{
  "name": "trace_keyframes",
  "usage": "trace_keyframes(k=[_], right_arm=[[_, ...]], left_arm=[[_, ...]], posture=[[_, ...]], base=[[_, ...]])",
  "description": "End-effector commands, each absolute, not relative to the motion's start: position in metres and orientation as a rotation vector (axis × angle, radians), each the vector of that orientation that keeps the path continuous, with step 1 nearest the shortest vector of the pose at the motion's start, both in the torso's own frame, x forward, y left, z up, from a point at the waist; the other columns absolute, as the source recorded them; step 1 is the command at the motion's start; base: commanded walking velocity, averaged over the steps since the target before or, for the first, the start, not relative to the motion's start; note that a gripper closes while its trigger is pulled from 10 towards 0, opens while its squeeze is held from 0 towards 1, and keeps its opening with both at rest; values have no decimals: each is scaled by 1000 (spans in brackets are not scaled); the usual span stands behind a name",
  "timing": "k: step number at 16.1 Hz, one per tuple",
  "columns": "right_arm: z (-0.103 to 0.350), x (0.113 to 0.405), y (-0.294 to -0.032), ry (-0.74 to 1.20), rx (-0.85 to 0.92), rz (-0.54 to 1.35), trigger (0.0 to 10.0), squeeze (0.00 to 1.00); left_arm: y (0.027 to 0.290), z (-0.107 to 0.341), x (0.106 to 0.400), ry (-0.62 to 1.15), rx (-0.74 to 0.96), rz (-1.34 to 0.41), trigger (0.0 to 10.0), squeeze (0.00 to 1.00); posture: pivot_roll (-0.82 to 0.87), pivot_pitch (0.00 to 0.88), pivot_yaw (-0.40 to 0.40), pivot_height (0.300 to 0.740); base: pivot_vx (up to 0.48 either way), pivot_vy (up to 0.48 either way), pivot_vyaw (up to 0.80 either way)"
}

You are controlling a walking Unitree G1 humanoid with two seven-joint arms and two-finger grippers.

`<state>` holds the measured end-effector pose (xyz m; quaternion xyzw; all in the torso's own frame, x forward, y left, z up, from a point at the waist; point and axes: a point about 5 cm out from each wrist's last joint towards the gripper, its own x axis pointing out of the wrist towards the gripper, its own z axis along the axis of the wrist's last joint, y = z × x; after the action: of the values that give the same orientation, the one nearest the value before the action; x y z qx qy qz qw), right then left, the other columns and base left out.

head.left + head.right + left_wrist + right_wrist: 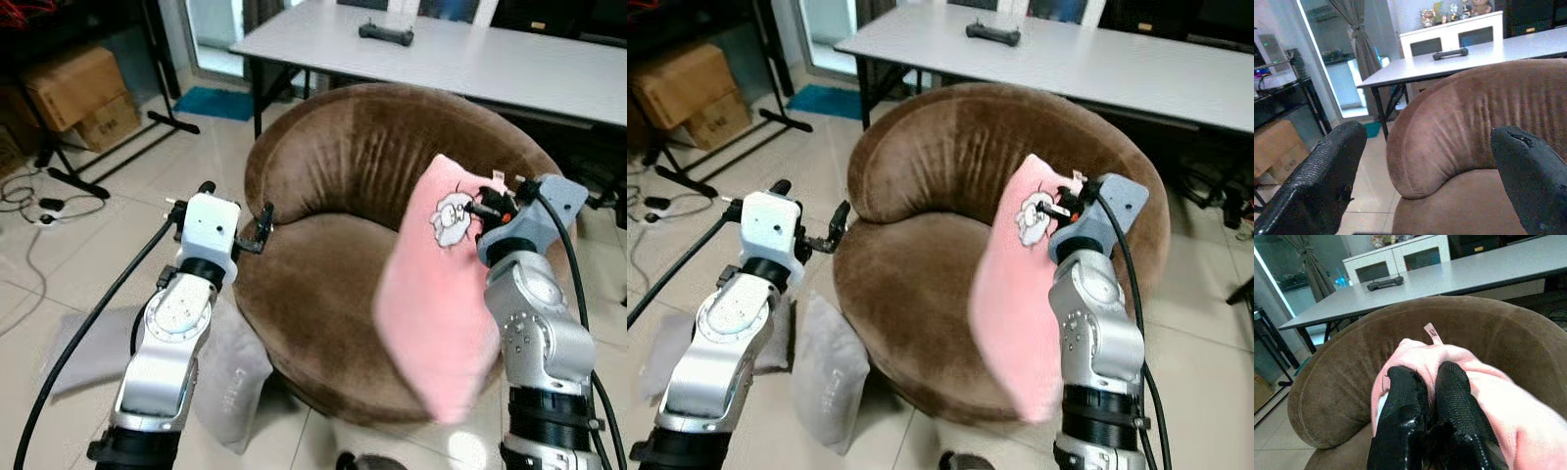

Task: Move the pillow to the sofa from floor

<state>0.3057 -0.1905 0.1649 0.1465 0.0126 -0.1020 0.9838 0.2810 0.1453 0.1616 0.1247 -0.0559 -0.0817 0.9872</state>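
Clamping pink pillow [436, 313] corner: right gripper [1426, 382] | left gripper [1425, 161] apart beside sofa [343, 166] rim

Both arms are silver metal with rounded joint housings and black collars at the lower segments. The left gripper [257, 235] mounts on a white block housing; the right gripper [1426, 396] mounts on a blue-grey housing. Fingers are black and textured. Black cables run along each arm.
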Motion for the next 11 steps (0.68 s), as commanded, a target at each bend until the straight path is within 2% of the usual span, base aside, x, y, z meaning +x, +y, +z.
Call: trace_keyframes(k=[1, 11], right_arm=[[176, 307, -191, -27, 278, -197, 10000, 0], [175, 306, -192, -11, 304, -198, 10000, 0]], left_arm=[[145, 165, 282, -124, 244, -174, 10000, 0], [142, 163, 283, -109, 244, -204, 10000, 0]], posture=[[12, 0, -18, 740], [6, 0, -6, 740]], base=[[259, 0, 0], [256, 0, -768]])
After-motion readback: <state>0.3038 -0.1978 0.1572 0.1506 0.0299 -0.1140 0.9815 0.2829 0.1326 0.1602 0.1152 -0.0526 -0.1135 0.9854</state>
